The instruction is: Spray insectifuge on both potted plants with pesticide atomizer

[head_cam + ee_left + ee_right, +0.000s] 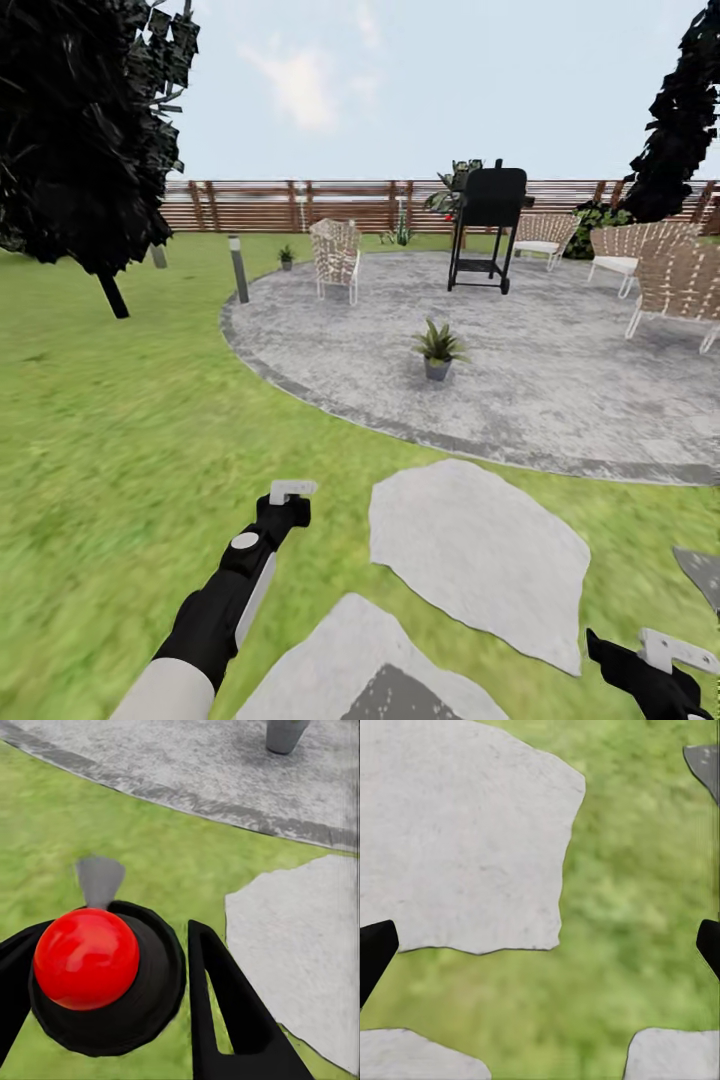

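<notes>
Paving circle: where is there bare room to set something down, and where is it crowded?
Free: the near stretch of paving between the potted plant and the stepping stone. Crowded: the far edge, with the grill and chairs.

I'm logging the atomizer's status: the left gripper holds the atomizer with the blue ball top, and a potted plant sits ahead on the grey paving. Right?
Not quite: the ball top is red, not blue. The left wrist view shows the left gripper closed around the atomizer with its red ball. The rest holds: in the head view a potted plant sits ahead on the grey paving.
</notes>
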